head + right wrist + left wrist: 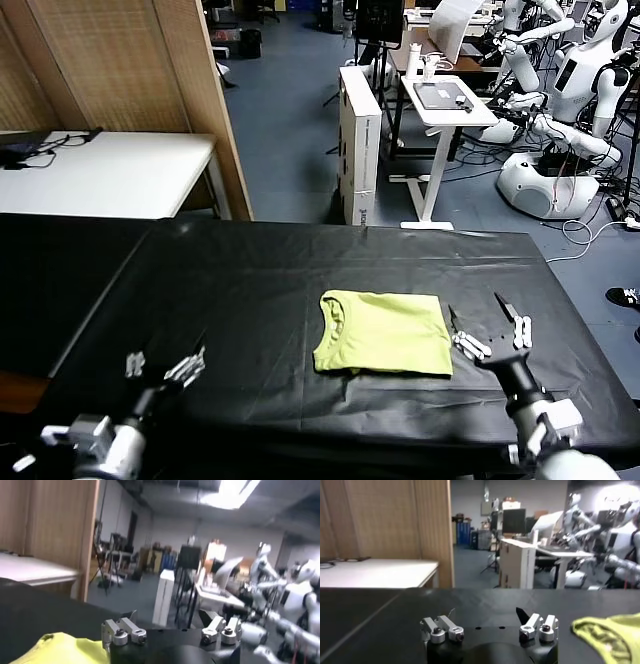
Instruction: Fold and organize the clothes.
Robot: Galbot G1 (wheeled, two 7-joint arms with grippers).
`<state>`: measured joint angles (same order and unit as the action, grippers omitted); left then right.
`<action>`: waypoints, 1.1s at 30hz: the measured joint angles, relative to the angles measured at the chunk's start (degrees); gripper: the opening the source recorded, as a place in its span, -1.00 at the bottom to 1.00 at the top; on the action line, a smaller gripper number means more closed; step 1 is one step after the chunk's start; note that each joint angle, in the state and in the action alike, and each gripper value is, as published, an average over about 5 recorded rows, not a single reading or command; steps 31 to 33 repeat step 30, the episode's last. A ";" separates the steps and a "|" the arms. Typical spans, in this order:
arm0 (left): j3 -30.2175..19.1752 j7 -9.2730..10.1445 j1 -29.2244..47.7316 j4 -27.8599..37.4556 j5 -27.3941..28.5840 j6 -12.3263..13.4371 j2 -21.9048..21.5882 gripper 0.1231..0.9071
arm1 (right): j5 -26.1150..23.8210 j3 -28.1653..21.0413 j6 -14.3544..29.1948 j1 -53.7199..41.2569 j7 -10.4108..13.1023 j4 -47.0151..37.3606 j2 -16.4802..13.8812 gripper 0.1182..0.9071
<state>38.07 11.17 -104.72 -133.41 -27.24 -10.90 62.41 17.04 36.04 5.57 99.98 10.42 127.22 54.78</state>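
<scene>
Down in the lower left of the head view, the left claw hangs over the black worktop, well apart from the shirt. Its shiny metal fingers are spread apart and hold nothing.

Near the middle of the picture, a bit to the right, lies the T-shirt. It is lime yellow-green, thin and soft. It looks already folded into a neat flat block with nearly straight sides. The sleeves seem tucked in, because none stick out. The round ribbed collar sits at its left end. A few small wrinkles show near the lower edge.

The worktop cover is dark, smooth and a little shiny, with soft creases.

Just right of the shirt is the right claw. Its fingers are spread apart too, and empty.

I think the folding is mostly done. What may be left is one more fold, or putting the shirt away tidily.
</scene>
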 joint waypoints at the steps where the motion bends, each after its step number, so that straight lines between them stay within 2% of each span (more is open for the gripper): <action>1: 0.45 0.20 -1.22 -0.45 0.19 0.19 0.09 1.00 | -1.11 0.21 1.33 1.53 0.27 0.40 0.85 1.00; 5: 1.81 0.48 -5.26 -1.74 0.73 0.87 0.15 1.00 | -4.64 1.32 5.12 8.11 1.97 2.25 4.44 1.00; 10: 2.71 0.00 -8.95 -2.76 0.82 1.50 -0.08 1.00 | -5.83 2.58 7.15 15.24 3.87 4.84 8.23 1.00; 15: 3.30 -0.29 -11.82 -4.06 1.11 1.31 0.69 1.00 | -6.50 2.30 8.45 19.91 4.25 6.34 10.57 1.00; 33: 3.80 -1.08 -15.18 -5.46 2.51 0.90 1.27 1.00 | -6.41 1.03 7.52 22.44 4.05 7.42 11.64 1.00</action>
